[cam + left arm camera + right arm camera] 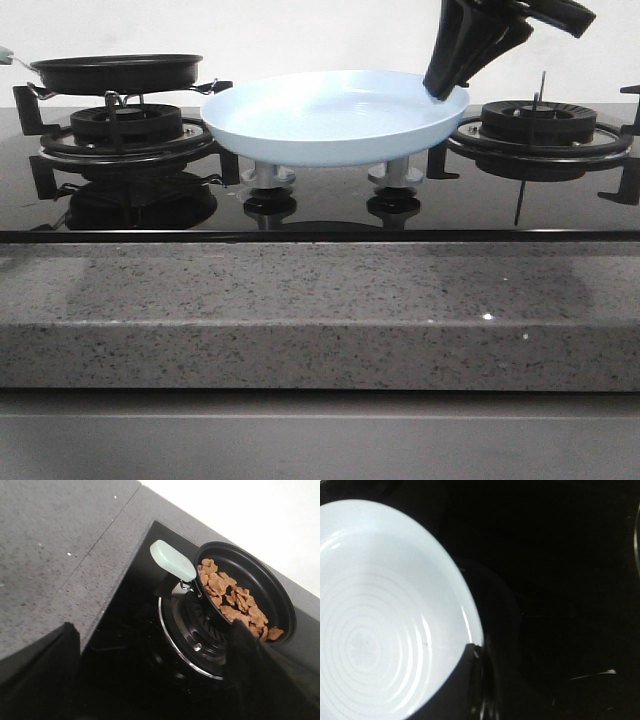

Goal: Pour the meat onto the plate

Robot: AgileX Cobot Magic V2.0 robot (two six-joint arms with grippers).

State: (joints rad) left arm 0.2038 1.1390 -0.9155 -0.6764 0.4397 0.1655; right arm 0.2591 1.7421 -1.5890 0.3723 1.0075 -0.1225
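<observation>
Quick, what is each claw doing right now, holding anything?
Left gripper: open, holding nothing; pan of meat lies ahead.
Right gripper: shut on the plate rim.

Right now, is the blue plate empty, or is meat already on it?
Empty. The plate shows only its bare ringed surface, and the meat all lies in the black frying pan on the burner.

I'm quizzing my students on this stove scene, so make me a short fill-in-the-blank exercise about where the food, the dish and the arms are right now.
1. The meat lies inside the black ____.
2. The plate is pale ____ and holds no food.
3. The frying pan sits on the ____ burner in the front view.
4. The right end effector grips the plate's ____.

Missing words: frying pan; blue; left; rim
</observation>
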